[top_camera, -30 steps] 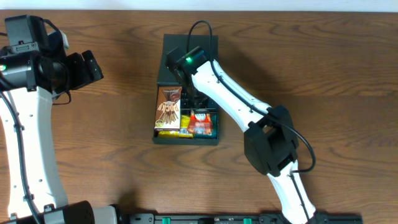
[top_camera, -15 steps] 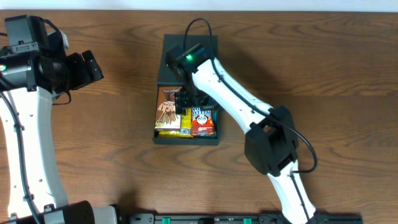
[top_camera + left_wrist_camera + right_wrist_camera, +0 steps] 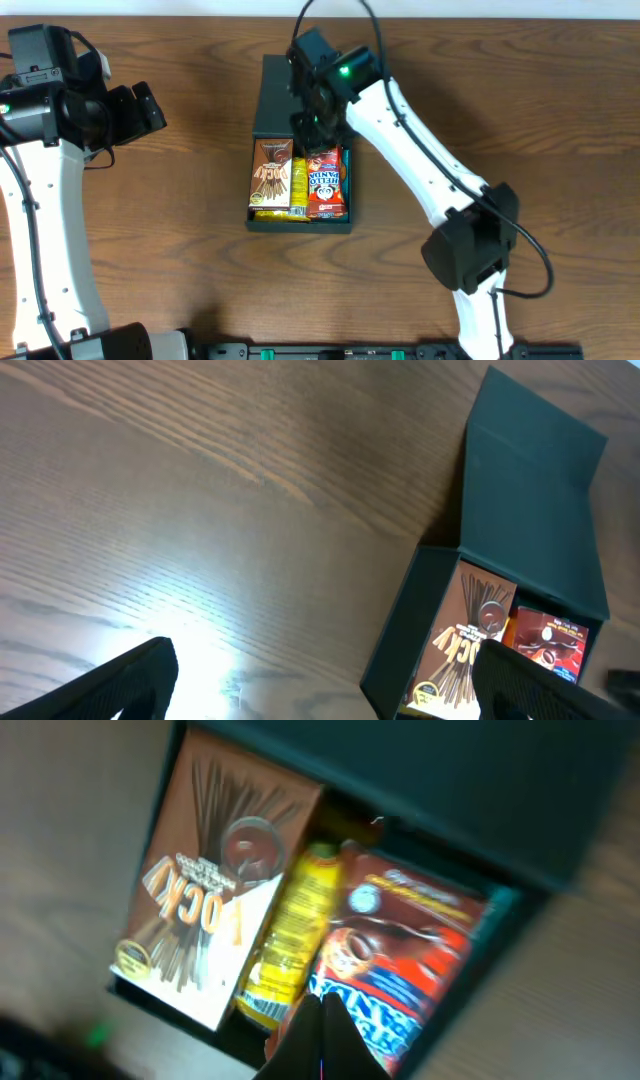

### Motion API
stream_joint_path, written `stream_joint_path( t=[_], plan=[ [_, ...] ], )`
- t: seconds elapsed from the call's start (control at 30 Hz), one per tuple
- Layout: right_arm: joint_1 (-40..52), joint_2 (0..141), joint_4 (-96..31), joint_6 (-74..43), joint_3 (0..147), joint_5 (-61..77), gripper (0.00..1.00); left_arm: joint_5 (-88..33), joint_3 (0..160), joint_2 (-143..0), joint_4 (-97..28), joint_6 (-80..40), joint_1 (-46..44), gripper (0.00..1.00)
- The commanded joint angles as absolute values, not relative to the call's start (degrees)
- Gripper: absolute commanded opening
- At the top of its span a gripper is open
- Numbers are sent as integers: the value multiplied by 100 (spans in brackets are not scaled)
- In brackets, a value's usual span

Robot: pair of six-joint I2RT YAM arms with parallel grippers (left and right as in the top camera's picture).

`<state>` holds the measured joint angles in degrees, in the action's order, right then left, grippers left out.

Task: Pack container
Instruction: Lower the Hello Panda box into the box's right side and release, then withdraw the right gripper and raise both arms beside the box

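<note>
The container (image 3: 300, 224) is a dark open box in the middle of the table, its lid (image 3: 285, 95) folded back. Inside lie a brown Pocky box (image 3: 270, 175), a yellow packet (image 3: 297, 186) and a red Hello Panda box (image 3: 326, 182). My right gripper (image 3: 306, 130) hangs over the back of the box, shut and holding nothing. In the right wrist view its closed tips (image 3: 322, 1008) sit above the red box (image 3: 400, 945), beside the yellow packet (image 3: 290, 935). My left gripper (image 3: 150, 105) is open, well left of the container (image 3: 400, 650).
Bare brown wooden table (image 3: 150, 230) surrounds the box. The right arm's links (image 3: 430, 170) reach across from the front right. The left arm's column (image 3: 45, 220) stands along the left edge.
The right gripper let go of the red Hello Panda box, which now lies in the container. It then shut and drew back toward the lid. The left arm stayed still.
</note>
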<state>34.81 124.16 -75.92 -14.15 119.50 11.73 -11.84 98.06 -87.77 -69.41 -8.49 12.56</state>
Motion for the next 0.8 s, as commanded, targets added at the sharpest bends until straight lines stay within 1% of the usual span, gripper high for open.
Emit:
stream_joint_path(
  t=[0.0,0.17,0.3,0.6,0.77],
  plan=[
    [3221,12516,-7454,-845,11295,2001,1,-1203,9756,-8812,-7004,-729,1273,95],
    [2917,12516,-7402,-364,10777,2637,1,-1203,9754,-8812,-6980,-729,1273,95],
    [2856,12516,-7214,-244,10492,2637,1,-1205,9754,-8820,-6914,-773,1273,95],
    [2869,12597,-7089,-54,10359,2550,1,-1216,9754,-9050,-6901,-923,1273,95],
    [2856,12597,-7081,106,10366,2606,2,-1538,9754,-9220,-6871,-923,1271,95]
  ],
)
